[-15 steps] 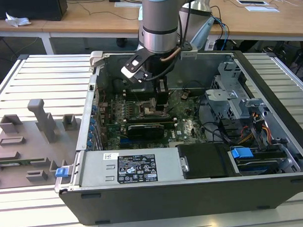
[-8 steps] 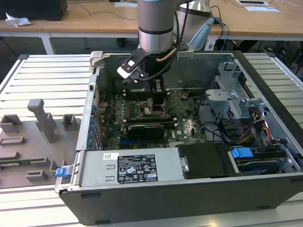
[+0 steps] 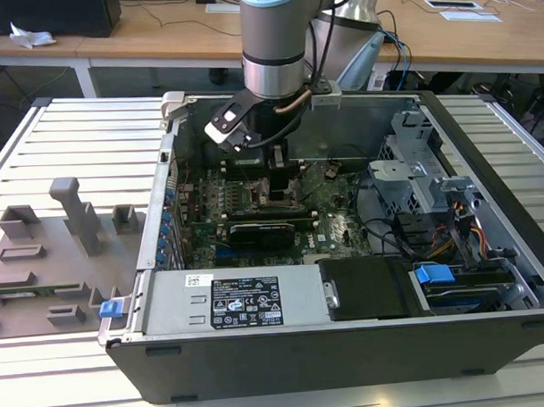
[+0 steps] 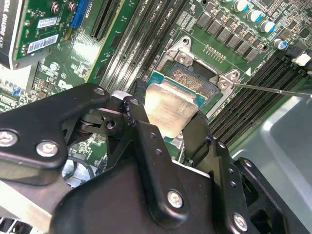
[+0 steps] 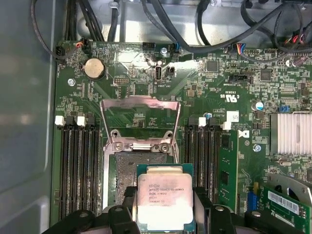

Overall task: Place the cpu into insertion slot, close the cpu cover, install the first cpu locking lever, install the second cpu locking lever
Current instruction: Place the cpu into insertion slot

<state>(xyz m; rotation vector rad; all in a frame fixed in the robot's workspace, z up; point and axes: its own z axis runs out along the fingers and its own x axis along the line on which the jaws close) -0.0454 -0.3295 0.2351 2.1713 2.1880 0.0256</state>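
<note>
- My gripper (image 5: 165,217) is closed on the cpu (image 5: 165,197). One finger (image 5: 127,204) presses each of two opposite edges, and the silver-grey top faces up.
- The cpu hangs partly over the insertion slot (image 5: 127,170). I cannot tell whether it touches the socket.
- The cpu cover (image 5: 139,101) stands swung open at the far side of the socket, and green motherboard (image 5: 234,97) shows through its window.
- In the upper centre of the exterior view, my arm (image 3: 272,34) reaches down into an open computer case (image 3: 286,355).
- The case lies on a pale slatted metal table (image 3: 82,148).
- A grey fixture block (image 3: 76,210) sits on the table at the exterior view's left.
- Wooden desks (image 3: 159,33) run along the top of that frame.
</note>
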